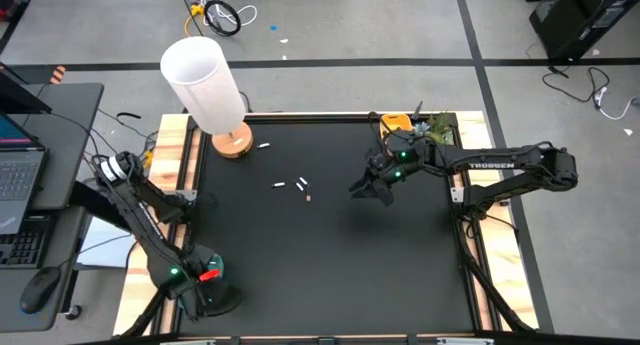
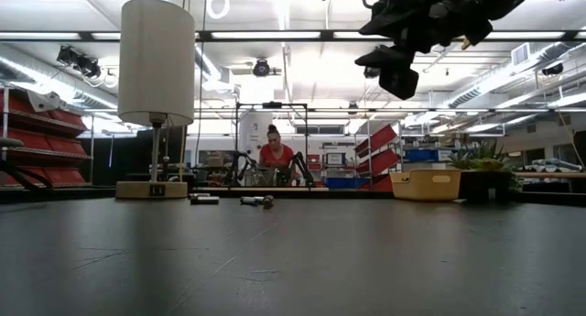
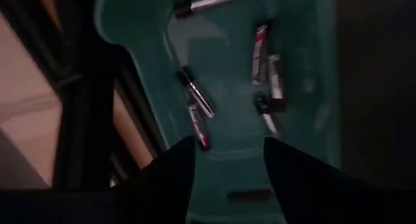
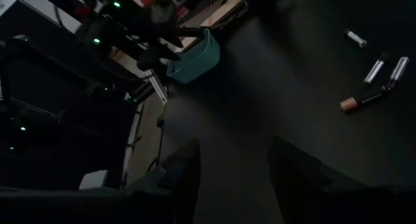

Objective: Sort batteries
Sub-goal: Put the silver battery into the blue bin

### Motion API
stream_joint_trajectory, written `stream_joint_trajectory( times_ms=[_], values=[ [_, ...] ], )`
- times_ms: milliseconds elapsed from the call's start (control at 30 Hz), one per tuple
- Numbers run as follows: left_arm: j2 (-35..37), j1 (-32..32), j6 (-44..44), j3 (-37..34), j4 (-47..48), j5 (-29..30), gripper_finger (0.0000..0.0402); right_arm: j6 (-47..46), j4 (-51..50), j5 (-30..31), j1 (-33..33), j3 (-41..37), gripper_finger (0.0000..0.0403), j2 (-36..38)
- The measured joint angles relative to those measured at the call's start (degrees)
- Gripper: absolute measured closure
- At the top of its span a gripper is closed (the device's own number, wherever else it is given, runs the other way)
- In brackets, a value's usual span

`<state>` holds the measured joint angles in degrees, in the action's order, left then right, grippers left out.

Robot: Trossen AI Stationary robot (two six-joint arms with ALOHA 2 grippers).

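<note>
My left gripper [image 3: 229,164] hangs open, pointing down over the teal tray [image 3: 305,68] at the table's near left corner, with nothing between its fingers. Several batteries [image 3: 198,107] lie flat on the tray's floor, some silver, some dark with red ends. More batteries [image 1: 303,186] lie loose on the black table near its middle, and one battery [image 1: 264,145] lies by the lamp base. In the right wrist view these loose batteries [image 4: 377,68] lie ahead. My right gripper [image 1: 370,190] hovers open above the table, right of them, touching nothing.
A white-shaded lamp [image 1: 215,85] on a wooden base stands at the far left. A yellow tray [image 1: 395,120] and a potted plant [image 1: 440,130] sit at the far right edge. A person [image 2: 275,156] sits in the room beyond the table.
</note>
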<state>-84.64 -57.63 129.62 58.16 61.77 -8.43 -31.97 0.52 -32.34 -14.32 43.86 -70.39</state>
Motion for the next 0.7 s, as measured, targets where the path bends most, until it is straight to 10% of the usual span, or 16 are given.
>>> stream_joint_trajectory(
  times_ms=[400,700],
  values=[
    [0.00,11.79,-5.37,18.29,22.28,18.76,0.0231,2.05,1.77,-1.49,-3.31,0.00,0.0239,0.00],
    [0.00,35.84,-34.26,17.58,17.96,29.78,0.0232,-0.86,2.01,-0.89,-3.81,0.00,0.0263,0.00]
  ],
)
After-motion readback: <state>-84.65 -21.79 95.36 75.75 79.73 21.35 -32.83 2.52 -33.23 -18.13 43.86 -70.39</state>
